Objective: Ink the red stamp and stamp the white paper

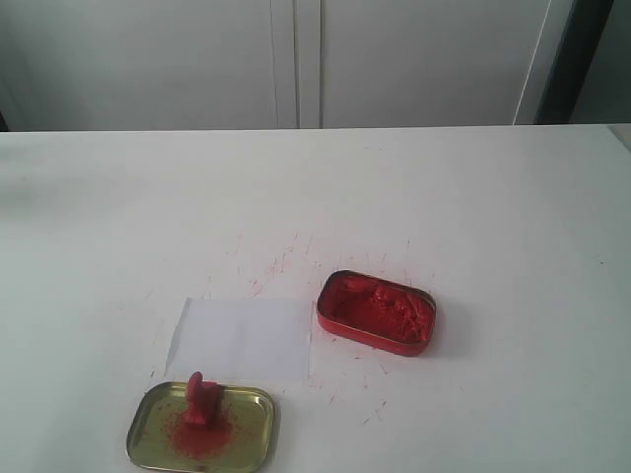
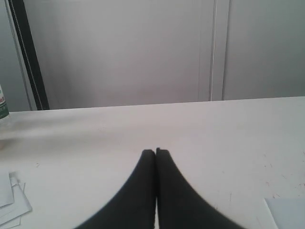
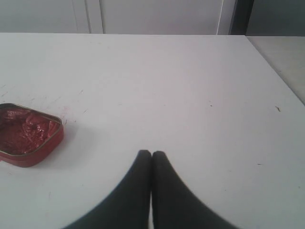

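Closest to the camera, at the lower left of the exterior view, the gold lid is lying on the worktop. The red stamp is sitting inside it on a heap of red powder. Just above the lid, the white paper is lying flat. To its right, near the middle of the frame, the red tin is standing open with red paste inside.

Judging from this, the task is only beginning. The paper is showing no stamped mark, and nobody is holding the stamp. Picking it up, pressing it into the paste and pressing it on the paper are all remaining.

Both arms are staying outside the exterior view. The left tool is showing its tips pressed together and is pinching nothing. The right tool is the same, hanging over bare worktop with the tin off to one side.

Some things are staying unclear. The frame is cutting off the lower rim of the lid. The powder is hiding the base of the stamp, so I cannot tell whether it is already carrying ink, or whether it is standing straight or leaning. The paper edges are hardly separating from the white worktop.
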`<action>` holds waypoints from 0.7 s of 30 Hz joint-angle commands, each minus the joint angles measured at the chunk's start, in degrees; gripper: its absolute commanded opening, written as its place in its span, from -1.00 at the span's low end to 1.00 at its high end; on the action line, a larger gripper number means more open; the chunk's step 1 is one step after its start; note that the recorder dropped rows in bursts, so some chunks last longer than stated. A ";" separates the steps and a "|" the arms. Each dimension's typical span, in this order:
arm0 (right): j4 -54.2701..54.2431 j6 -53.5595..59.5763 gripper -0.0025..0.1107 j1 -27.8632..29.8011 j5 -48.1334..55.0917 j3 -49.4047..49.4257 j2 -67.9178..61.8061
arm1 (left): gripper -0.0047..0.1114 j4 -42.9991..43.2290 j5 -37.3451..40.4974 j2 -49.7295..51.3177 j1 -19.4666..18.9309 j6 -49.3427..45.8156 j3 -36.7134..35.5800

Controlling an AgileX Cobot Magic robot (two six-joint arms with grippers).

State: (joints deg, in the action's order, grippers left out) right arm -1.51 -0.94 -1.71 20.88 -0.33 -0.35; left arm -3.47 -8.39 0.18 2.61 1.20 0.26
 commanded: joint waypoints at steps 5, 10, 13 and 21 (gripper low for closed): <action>-0.19 -0.15 -0.96 0.10 -0.83 0.33 0.35 | -0.92 -0.32 -0.99 -0.18 -0.12 0.07 -0.26; -0.19 -0.15 -0.96 0.10 -0.83 0.33 0.35 | -0.92 -0.32 -0.99 -0.18 -0.12 0.07 -0.26; -0.19 -0.15 -0.96 0.10 -0.83 0.33 0.35 | -0.92 -0.32 -1.23 -0.18 -0.12 0.07 -0.26; -0.19 -0.15 -0.96 0.10 -0.83 0.33 0.35 | -0.92 -0.32 1.31 -0.18 -0.12 0.07 2.20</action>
State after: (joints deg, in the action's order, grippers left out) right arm -1.51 -0.94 -1.71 20.88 -0.33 -0.35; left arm -3.47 -8.21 0.18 2.61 1.20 0.57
